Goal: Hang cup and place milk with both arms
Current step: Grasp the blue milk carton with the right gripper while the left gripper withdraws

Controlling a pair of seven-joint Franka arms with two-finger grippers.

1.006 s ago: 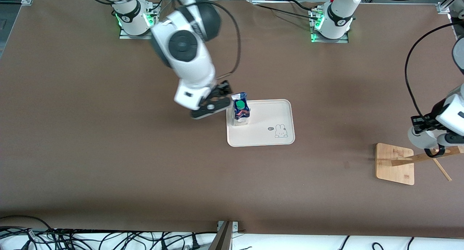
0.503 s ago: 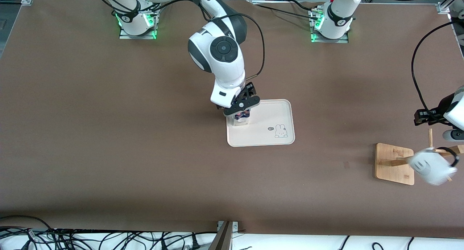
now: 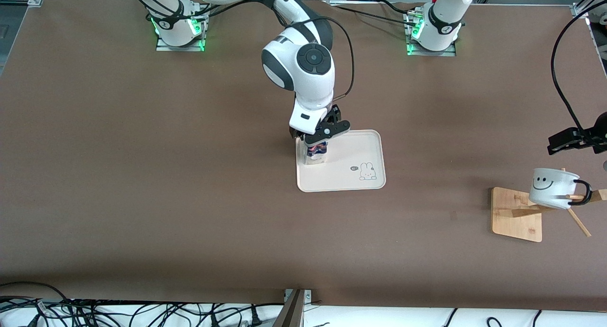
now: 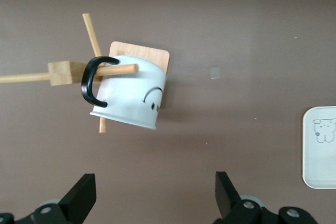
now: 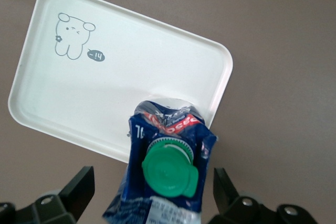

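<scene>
The cup, white with a black smiley, hangs by its black handle on a peg of the wooden rack at the left arm's end of the table. In the left wrist view the cup hangs free. My left gripper is open, empty and apart from the cup. The milk stands on the white tray, by the tray's edge toward the right arm's end. My right gripper is open just above the milk, one finger on each side, not touching.
The tray has a rabbit drawing in its corner nearer the front camera. The rack's pegs stick out past its base. Cables lie along the table's front edge.
My left gripper let go of the cup and drew back toward the bases; the cup swung, then settled on the peg. My right gripper moved from beside the tray to over the milk.
</scene>
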